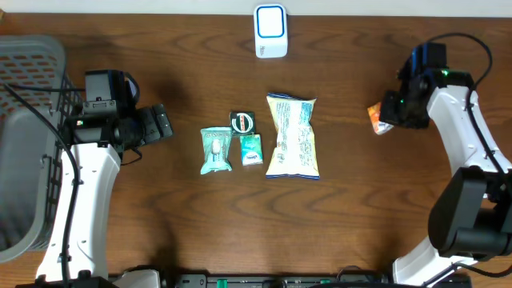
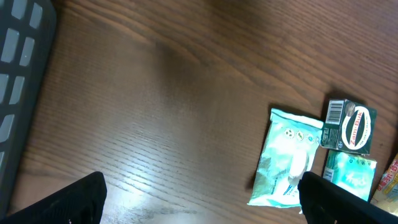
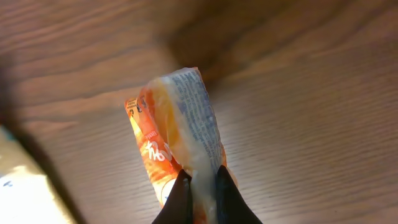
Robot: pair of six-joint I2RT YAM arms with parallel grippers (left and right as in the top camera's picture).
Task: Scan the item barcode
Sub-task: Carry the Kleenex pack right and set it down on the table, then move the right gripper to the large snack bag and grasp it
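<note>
Pinching the lower end of an orange snack packet [image 3: 168, 134], the right gripper [image 3: 202, 186] has its two dark fingers clenched on the wrapper's crimped seam. In the right wrist view the packet's long axis runs straight away from the fingers, leaning a little left, with its narrow edge of fine blue print turned to the camera and the orange face to the left. The print is too blurred to tell whether a barcode sits there.

From overhead the packet [image 1: 378, 118] pokes out of the right gripper [image 1: 394, 110] toward the table's middle, at the right side of the wooden table [image 1: 160, 64], well apart from the white, blue-rimmed scanner [image 1: 270, 30] at the far edge.

The left gripper [image 1: 160, 122] stands spread wide with nothing between its fingers [image 2: 68, 202], beside a grey basket [image 1: 24, 56].

In the middle lie a teal wipes pack [image 1: 215, 150], a dark green box [image 1: 242, 122], a small green packet [image 1: 251, 150] and a large crisp bag [image 1: 293, 136].
</note>
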